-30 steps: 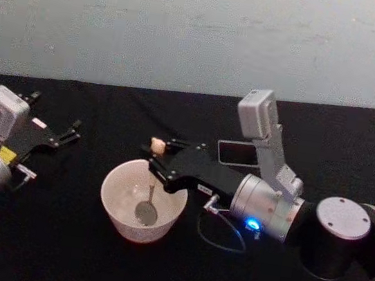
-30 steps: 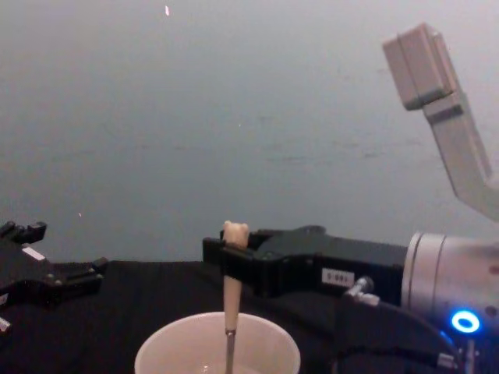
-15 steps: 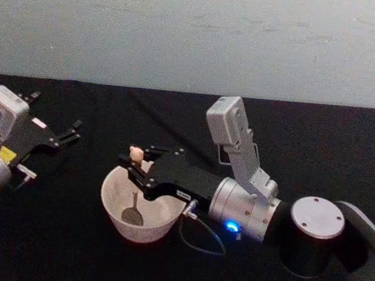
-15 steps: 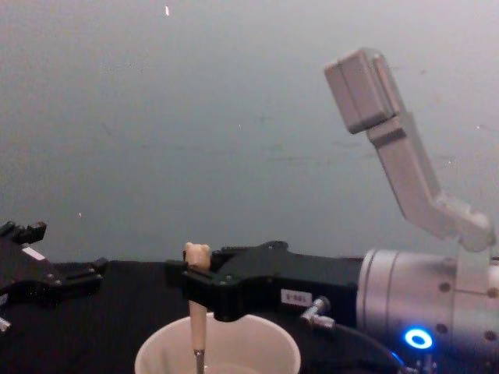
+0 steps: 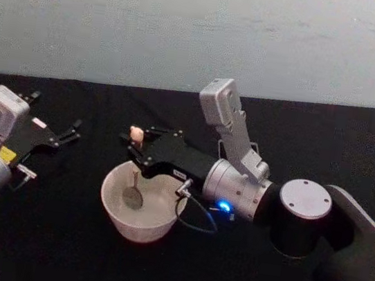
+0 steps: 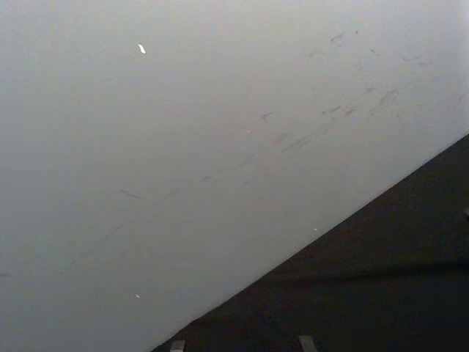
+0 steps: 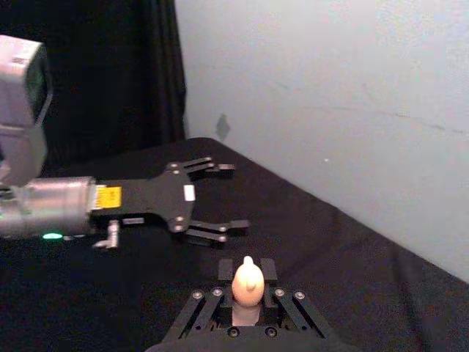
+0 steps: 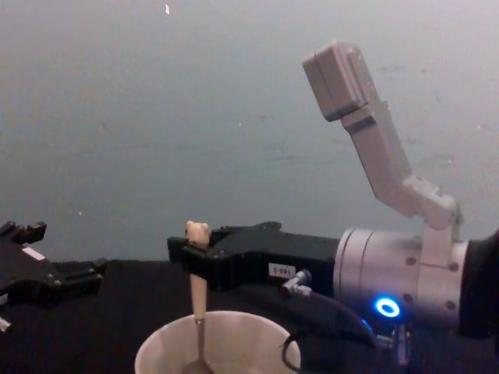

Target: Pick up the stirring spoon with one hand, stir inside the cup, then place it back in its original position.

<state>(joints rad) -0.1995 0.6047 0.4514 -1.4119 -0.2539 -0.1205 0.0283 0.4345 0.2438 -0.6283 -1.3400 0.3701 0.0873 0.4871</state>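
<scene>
**Stirring spoon held upright in the cup by the right gripper, mid-stir**

The right gripper (image 5: pixel 137 149) is seen clamped on the pale handle of the stirring spoon (image 8: pixel 199 294), just under the bear-head knob. The knob is thus left standing above the jaws, while the thin neck and metal bowl hang straight below them into the cup (image 5: pixel 136 230). The cup is placed directly beneath the fingertips. The spoon bowl is seen low inside it, toward the side away from the gripper's wrist, though contact with the bottom cannot be told. The high grip is judged to be chosen so that the jaws clear the rim while 1 hand stirs. The left gripper (image 5: pixel 73 133) is parked well beyond the knob, fingers spread, with nothing held. The spoon's return is judged not yet done.
</scene>
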